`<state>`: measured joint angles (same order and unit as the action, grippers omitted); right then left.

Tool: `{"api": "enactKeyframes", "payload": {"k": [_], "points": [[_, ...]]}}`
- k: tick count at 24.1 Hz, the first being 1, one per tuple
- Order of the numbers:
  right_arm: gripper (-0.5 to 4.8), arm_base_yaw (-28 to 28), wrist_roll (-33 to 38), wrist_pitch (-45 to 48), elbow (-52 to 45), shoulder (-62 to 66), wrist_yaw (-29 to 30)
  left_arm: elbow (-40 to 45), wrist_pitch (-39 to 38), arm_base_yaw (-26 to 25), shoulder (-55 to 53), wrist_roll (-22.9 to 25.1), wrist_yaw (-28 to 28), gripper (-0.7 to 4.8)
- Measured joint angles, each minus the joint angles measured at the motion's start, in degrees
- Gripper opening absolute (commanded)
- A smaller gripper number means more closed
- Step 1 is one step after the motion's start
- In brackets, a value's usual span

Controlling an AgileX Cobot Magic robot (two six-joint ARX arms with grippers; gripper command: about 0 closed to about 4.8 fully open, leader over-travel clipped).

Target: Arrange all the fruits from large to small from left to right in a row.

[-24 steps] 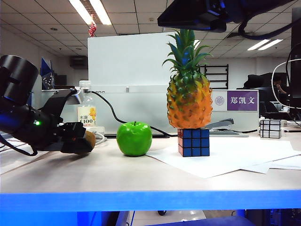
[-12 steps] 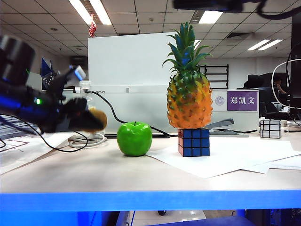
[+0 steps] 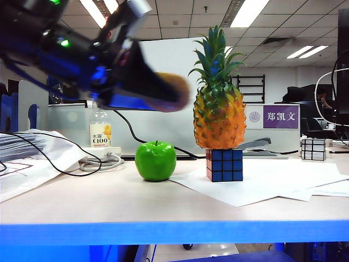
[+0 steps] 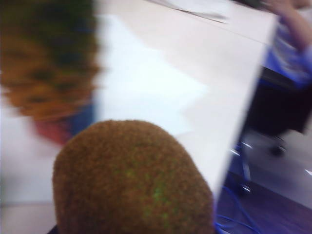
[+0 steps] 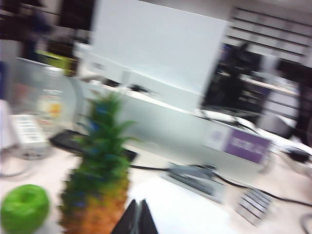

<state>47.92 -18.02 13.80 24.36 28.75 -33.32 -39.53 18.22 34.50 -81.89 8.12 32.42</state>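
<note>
Lifted clear of the desk since a second ago, the left gripper (image 3: 163,93) now hangs blurred in mid-air, high above the apple (image 3: 156,160), its jaws pinching the fuzzy brown kiwi (image 3: 173,91); earlier it sat low at the left edge with the same fruit.

Nearest the onlooker runs the blue front edge of the pale table (image 3: 109,210), with white sheets of paper (image 3: 262,183) spread over its right half. On that surface the green apple stands just left of the blue Rubik's cube (image 3: 224,165), and the pineapple (image 3: 219,109) stands upright on top of the cube. Farther back on the left, a drink bottle (image 3: 100,130) rises behind a coil of white cable (image 3: 101,161); a second, paler cube (image 3: 313,148) sits far right. Behind all this are a white partition board (image 3: 147,76), a purple nameplate (image 3: 281,116) and an open-plan office under strip lights.

The left wrist view is filled by the kiwi (image 4: 131,180), with the blurred pineapple (image 4: 46,63) beyond it. The kiwi hangs level with the pineapple's crown, just left of it.

The right gripper (image 5: 135,220) shows only in its own wrist view, fingertips pressed together and holding nothing, raised near the pineapple (image 5: 97,195) with the apple (image 5: 24,207) off to one side.
</note>
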Motion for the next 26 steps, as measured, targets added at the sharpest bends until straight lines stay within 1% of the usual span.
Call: {"api": "enactKeyframes", "payload": {"k": [1, 2, 4, 7, 10, 13, 16, 18, 23, 24, 25, 26], "points": [[-0.01, 0.00, -0.11, -0.52, 0.00, -0.70, -1.42, 0.00, 0.00, 1.95, -0.04, 0.00, -0.04, -0.06], [-0.01, 0.00, -0.31, -1.99, -0.02, -2.43, -4.04, 0.00, 1.07, 6.82, -0.04, 0.02, -0.94, -0.06], [-0.01, 0.00, -0.35, -3.02, -0.02, -4.26, -5.09, 0.00, 4.28, 10.05, -0.52, 0.13, -2.64, -0.05], [-0.01, 0.02, -0.24, -3.43, 0.00, -6.34, -5.35, -1.01, 10.88, 12.44, -4.20, 0.20, -4.79, -0.05], [-0.01, 0.04, -0.17, -4.76, 0.02, -7.32, -5.53, -5.64, 12.17, 14.45, -10.71, 0.09, -5.51, -0.06], [-0.01, 0.07, 0.00, -6.03, 0.02, -7.67, -5.60, -12.09, 12.48, 15.28, -18.08, 0.04, -5.51, -0.06], [-0.01, 0.07, -0.02, -6.47, 0.00, -7.78, -5.57, -18.95, 12.26, 15.06, -25.35, 0.00, -5.66, -0.06], [-0.01, 0.07, 0.00, -7.06, 0.02, -8.39, -5.62, -23.87, 9.20, 15.06, -30.21, 0.00, -5.38, -0.06], [-0.01, 0.07, 0.00, -7.28, 0.02, -10.05, -5.68, -29.11, 8.28, 15.26, -36.24, 0.02, -0.50, -0.05], [-0.01, 0.07, 0.00, -7.28, 0.00, -10.47, -5.66, -29.81, 8.28, 15.30, -37.13, 0.11, 0.81, -0.06], [-0.01, 0.07, 0.00, -7.26, 0.00, -10.73, -5.70, -30.47, 8.35, 15.30, -38.27, 0.48, 3.69, -0.05], [-0.01, 0.07, 0.00, -7.28, 0.00, -10.84, -5.70, -30.77, 8.35, 15.30, -38.97, 0.72, 4.83, -0.06]]}}
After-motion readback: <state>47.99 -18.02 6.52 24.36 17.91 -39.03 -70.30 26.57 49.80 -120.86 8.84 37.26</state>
